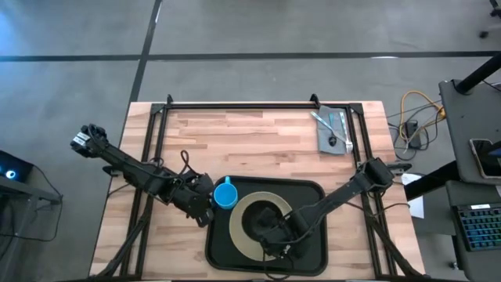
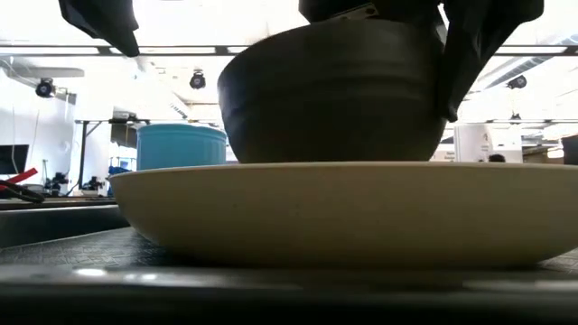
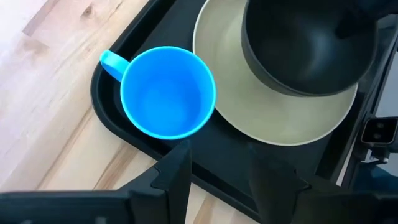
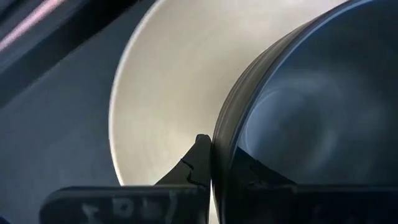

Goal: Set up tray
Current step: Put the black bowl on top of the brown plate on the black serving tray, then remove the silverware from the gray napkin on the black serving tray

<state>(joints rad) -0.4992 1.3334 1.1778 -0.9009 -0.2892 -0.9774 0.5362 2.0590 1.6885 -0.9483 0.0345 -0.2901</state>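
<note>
A large black tray (image 1: 309, 192) lies near the table's near edge. On it is a beige plate (image 1: 241, 215), and a dark bowl (image 2: 334, 99) sits in the plate; the plate's rim hides the bowl's base in the low view. A blue cup (image 3: 166, 92) stands upright on the tray's far-left corner, its handle pointing off the tray. My left gripper (image 3: 221, 171) hovers open just left of the cup, over the tray's left edge. My right gripper (image 4: 224, 168) is shut on the bowl. My right gripper pinches the bowl's wall at its rim (image 4: 219, 146) on the near-right side, one finger (image 4: 198, 160) outside and one finger (image 4: 258, 174) inside the hollow. It comes slanting down from the table's right. The bowl stays upright over the plate; whether its base rests there is hidden.
A small grey napkin (image 1: 334, 125) with cutlery on it lies at the table's far right corner. Bare wood stretches across the table's far and left parts (image 1: 235, 141). Black frame bars run along the far edge and both sides.
</note>
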